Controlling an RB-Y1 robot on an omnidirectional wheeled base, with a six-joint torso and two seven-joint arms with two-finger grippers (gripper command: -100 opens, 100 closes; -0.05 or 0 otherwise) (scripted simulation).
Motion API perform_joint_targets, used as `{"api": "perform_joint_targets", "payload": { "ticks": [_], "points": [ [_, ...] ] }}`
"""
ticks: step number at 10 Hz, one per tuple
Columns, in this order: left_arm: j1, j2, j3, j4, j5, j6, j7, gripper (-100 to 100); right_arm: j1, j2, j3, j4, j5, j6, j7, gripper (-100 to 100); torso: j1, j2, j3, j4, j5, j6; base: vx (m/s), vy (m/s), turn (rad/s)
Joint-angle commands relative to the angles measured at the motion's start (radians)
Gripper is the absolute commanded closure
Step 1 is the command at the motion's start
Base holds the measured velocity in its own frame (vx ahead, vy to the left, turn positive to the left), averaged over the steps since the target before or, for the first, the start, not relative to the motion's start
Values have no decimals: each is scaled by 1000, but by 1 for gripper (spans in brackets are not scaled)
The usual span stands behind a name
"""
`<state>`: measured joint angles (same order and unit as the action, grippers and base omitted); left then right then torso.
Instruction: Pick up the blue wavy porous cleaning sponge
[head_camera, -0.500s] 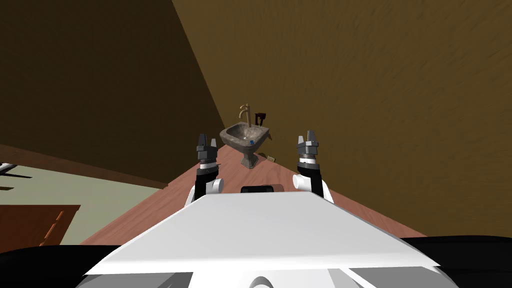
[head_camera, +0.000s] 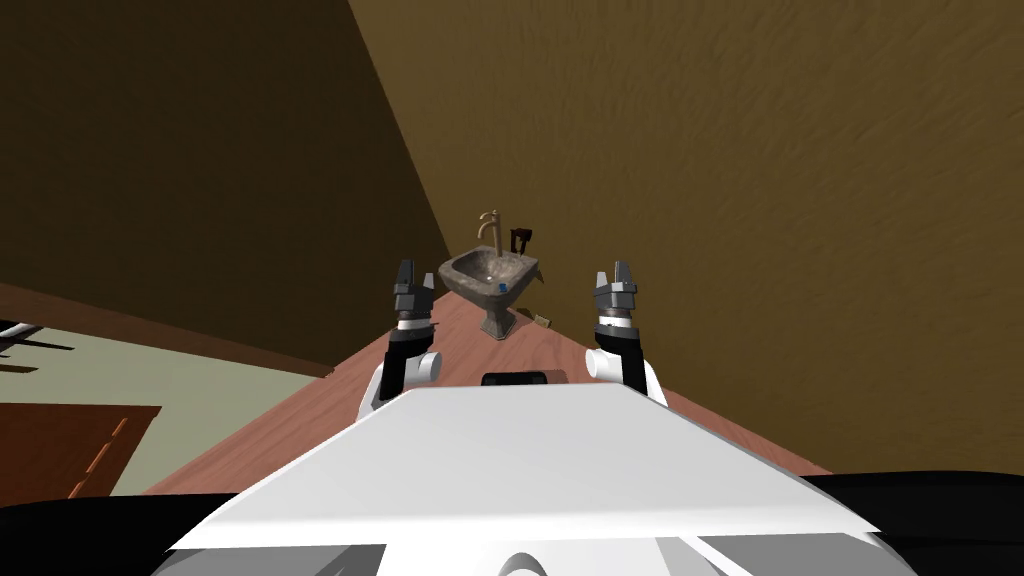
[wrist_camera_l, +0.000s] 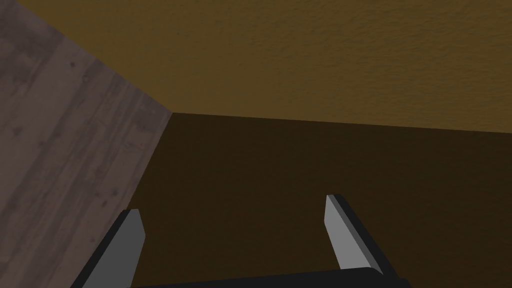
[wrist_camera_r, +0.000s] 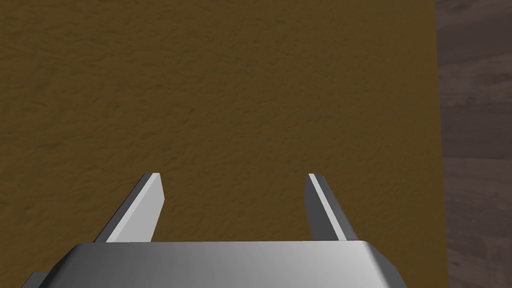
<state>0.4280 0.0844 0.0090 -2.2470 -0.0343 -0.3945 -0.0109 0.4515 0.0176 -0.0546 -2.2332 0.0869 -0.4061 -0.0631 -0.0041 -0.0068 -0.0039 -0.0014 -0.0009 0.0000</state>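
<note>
A small blue sponge (head_camera: 503, 287) lies on the near rim of a grey stone pedestal sink (head_camera: 478, 277) that stands ahead of me in the head view. My left gripper (head_camera: 408, 272) is raised to the sink's left, a little short of it, and its fingers (wrist_camera_l: 131, 235) stand open with nothing between them. To the sink's right my right gripper (head_camera: 618, 274) is held up at about the same height, open and empty, fingers (wrist_camera_r: 150, 197) spread wide.
A tan curved tap (head_camera: 491, 226) rises behind the basin, with a dark holder (head_camera: 519, 238) beside it. Brown walls meet in a corner behind the sink. A small tan object (head_camera: 542, 320) lies on the reddish wooden floor (head_camera: 300, 430) by the pedestal.
My left arm has lifted slightly and shifted a little to the left. The view has moved slightly; the right arm holds its place.
</note>
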Motion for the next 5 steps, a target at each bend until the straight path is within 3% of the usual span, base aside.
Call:
{"api": "perform_joint_targets", "payload": {
  "ticks": [1, 5],
  "points": [
    [-15, 15, 6, -5, 13, 30, -6, -100, 0, 0, 0, 0, 0, 0, 0, 0, 0, 0, 0, 0, 0, 0, 58, -61, 17],
    [-93, 71, 23, -21, 87, 146, -45, -100, 0, 0, 0, 0, 0, 0, 0, 0, 0, 2, 1, 0, 0, 0, 59, -69, 27]
  ]
}}
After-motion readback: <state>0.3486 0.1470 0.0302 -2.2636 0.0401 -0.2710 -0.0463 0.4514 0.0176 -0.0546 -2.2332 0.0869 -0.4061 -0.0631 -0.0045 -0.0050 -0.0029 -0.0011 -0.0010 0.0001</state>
